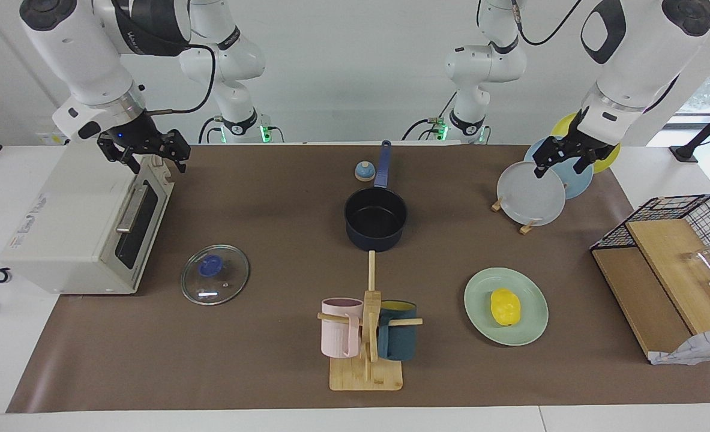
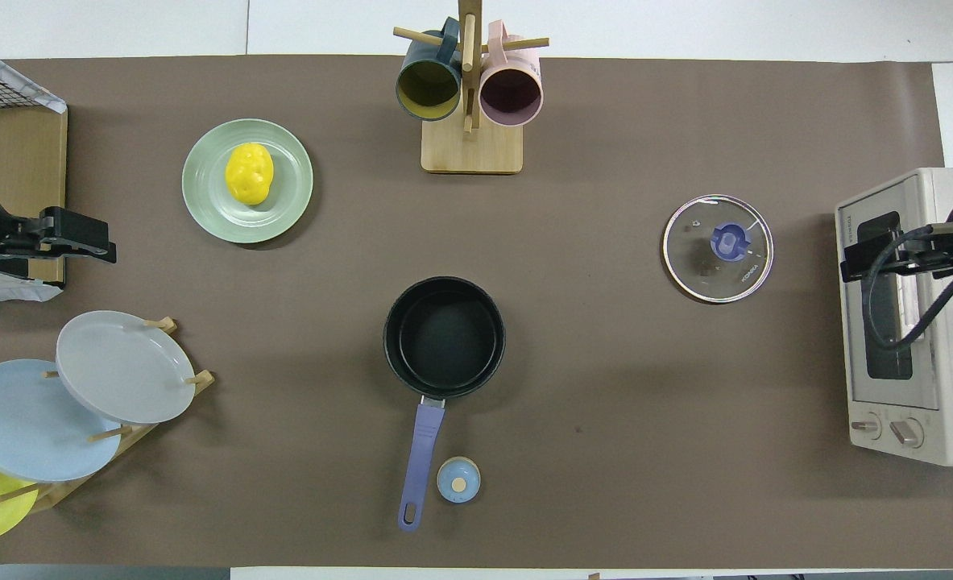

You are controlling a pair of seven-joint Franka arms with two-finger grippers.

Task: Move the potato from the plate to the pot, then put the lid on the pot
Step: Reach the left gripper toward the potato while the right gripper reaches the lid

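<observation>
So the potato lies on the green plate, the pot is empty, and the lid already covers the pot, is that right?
Not quite: the lid does not cover the pot. It lies flat on the table, apart from it, toward the right arm's end, as the overhead view shows. The potato is on the plate, and the pot is empty.

Potato (image 1: 505, 306) on plate (image 1: 478, 312), toward left arm's end; lid (image 1: 215, 282) toward right arm's; pot (image 1: 376, 218) between.

Open mat around pot (image 1: 376, 217), plate (image 1: 529, 324) and lid (image 1: 215, 274); mug rack (image 1: 367, 336) between plate and lid
</observation>
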